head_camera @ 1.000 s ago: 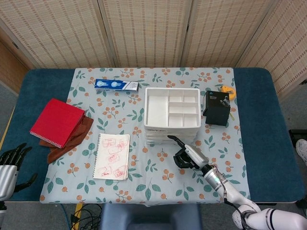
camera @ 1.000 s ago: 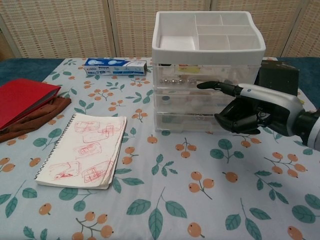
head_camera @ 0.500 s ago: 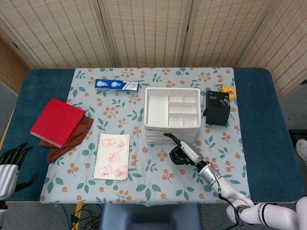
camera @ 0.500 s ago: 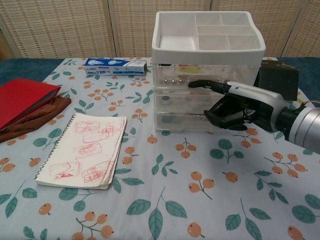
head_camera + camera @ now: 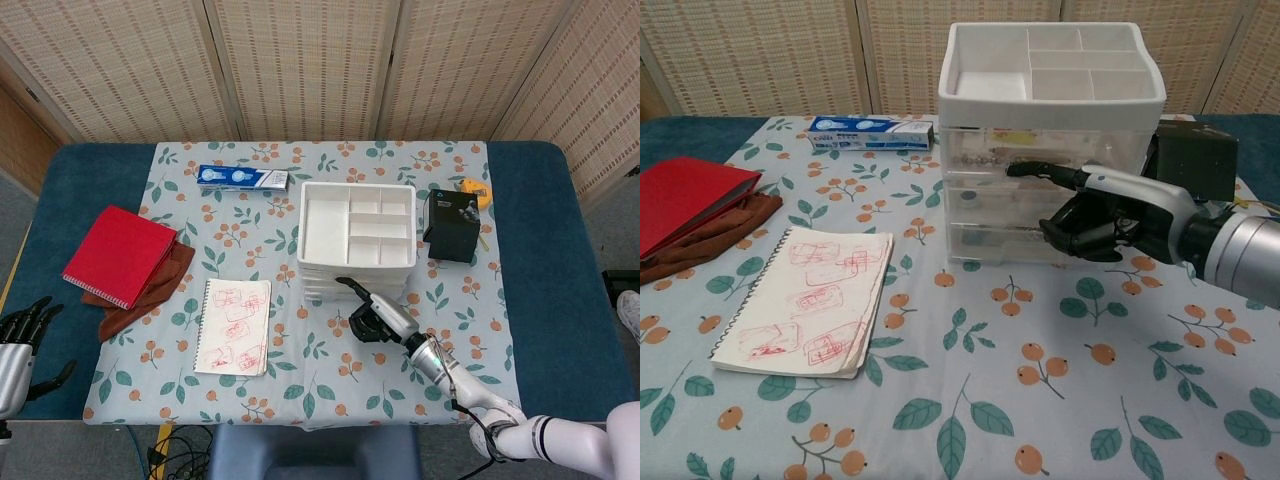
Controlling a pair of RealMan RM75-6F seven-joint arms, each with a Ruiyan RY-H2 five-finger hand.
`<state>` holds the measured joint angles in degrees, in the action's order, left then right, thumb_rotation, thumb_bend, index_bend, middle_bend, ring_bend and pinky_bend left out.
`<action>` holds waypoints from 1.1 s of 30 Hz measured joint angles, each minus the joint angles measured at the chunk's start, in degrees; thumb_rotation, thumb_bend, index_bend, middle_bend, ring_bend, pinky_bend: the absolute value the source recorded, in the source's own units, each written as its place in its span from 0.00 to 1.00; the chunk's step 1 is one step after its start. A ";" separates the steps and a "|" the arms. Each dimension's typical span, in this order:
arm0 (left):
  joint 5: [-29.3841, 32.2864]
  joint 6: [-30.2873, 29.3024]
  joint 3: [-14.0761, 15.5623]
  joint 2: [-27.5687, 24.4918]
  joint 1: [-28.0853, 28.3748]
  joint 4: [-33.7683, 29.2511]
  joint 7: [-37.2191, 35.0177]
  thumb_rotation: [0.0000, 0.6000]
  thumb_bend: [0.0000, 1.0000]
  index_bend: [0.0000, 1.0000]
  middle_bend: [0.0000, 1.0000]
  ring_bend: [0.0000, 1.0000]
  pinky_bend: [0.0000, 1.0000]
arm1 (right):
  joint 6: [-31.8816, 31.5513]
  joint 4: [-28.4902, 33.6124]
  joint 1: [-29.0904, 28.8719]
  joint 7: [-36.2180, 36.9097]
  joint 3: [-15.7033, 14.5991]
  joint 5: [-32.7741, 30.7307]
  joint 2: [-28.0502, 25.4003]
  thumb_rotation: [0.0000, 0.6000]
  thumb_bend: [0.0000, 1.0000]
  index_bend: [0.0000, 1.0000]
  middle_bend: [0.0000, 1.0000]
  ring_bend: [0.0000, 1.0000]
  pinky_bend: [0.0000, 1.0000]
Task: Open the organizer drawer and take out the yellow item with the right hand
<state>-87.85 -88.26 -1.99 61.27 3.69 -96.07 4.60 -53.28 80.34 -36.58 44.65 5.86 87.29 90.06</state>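
Woven folding screens stand behind a blue table spread with a leaf-and-berry cloth (image 5: 330, 350), and the white organizer (image 5: 358, 226) sits near the cloth's middle; everything else is placed from it. Its top tray is split into compartments that look bare. Below the tray come clear stacked drawers (image 5: 1020, 195), all seemingly closed, with small contents showing dimly through the fronts. A pale yellowish shape shows in the top drawer, though the plastic blurs it too much to say it is the yellow item.

The right hand (image 5: 1105, 212) is at the drawer fronts, on the near side of the organizer toward its right. One finger reaches out long toward the upper drawer's face, its tip at or just off the plastic, while the others are curled in under the palm, holding nothing. The drawer lies straight ahead of that fingertip, and its pull runs toward the robot. The left hand (image 5: 20, 345) hangs open off the table's near left corner, well apart from the organizer, so the right is much the nearer.

Left of the organizer lie a sketched notepad (image 5: 235, 326), a red notebook (image 5: 118, 254) on a brown cloth (image 5: 150, 292), and a blue box (image 5: 240, 178). Right of it stands a black box (image 5: 452, 226).
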 measured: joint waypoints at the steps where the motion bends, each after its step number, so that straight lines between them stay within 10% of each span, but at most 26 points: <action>1: 0.01 0.04 -0.01 -0.03 0.02 -0.04 0.04 1.00 0.25 0.15 0.12 0.15 0.15 | -0.36 -0.17 -0.02 0.25 -0.17 0.29 0.02 1.00 0.65 0.09 0.89 0.95 0.93; 18: 0.07 0.53 0.00 -0.05 0.19 -0.26 0.46 1.00 0.25 0.15 0.12 0.15 0.15 | -4.38 0.89 1.35 0.47 -4.92 3.89 -1.94 1.00 0.65 0.09 0.88 0.95 0.93; 33: -0.19 0.92 -0.14 0.17 0.64 -0.23 0.49 1.00 0.25 0.15 0.12 0.15 0.15 | -10.39 13.22 3.86 -16.75 -6.67 6.07 -12.49 1.00 0.65 0.00 0.87 0.94 0.93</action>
<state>-88.03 -87.34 -2.13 61.44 4.33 -96.30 5.09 -63.67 93.56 -32.72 27.90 -0.81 93.35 77.57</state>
